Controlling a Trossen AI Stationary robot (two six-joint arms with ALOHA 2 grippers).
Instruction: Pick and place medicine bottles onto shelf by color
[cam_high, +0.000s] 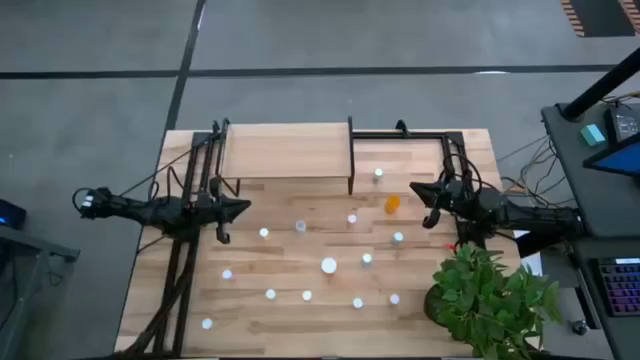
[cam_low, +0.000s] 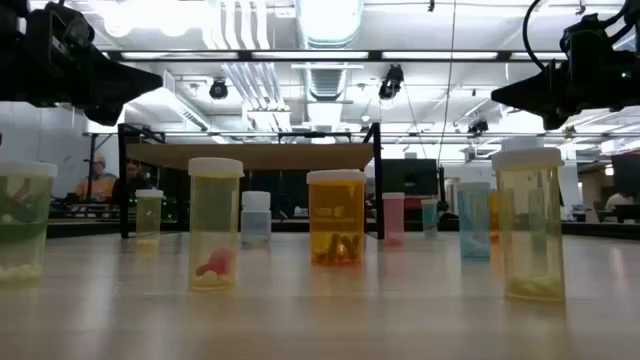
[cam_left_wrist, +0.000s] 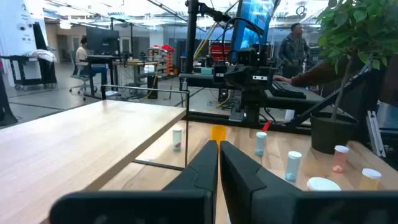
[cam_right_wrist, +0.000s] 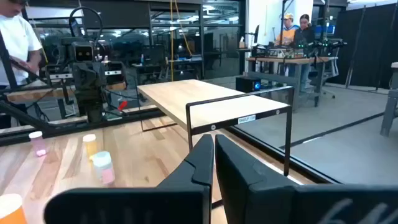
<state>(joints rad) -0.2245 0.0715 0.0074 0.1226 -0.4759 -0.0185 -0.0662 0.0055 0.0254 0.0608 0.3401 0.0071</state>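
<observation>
Several small capped medicine bottles stand upright on their bases across the wooden table, along with an orange bottle (cam_high: 392, 203) (cam_low: 336, 215) with no cap on top and a pale one (cam_high: 378, 175) under the black frame. The shelf (cam_high: 285, 150) (cam_left_wrist: 74, 137) (cam_right_wrist: 199, 96), a light-wood board on thin black legs, stands at the table's far edge. My left gripper (cam_high: 245, 208) (cam_left_wrist: 217, 146) hovers shut over the table's left side, just in front of the shelf. My right gripper (cam_high: 415, 188) (cam_right_wrist: 209, 138) hovers shut at the right, next to the orange bottle. Neither gripper holds anything.
A green potted plant (cam_high: 490, 300) stands on the table's near right corner, close to my right arm. The table's black frame (cam_high: 400, 135) reaches on to the right of the board. People sit and stand at desks in the room beyond the table.
</observation>
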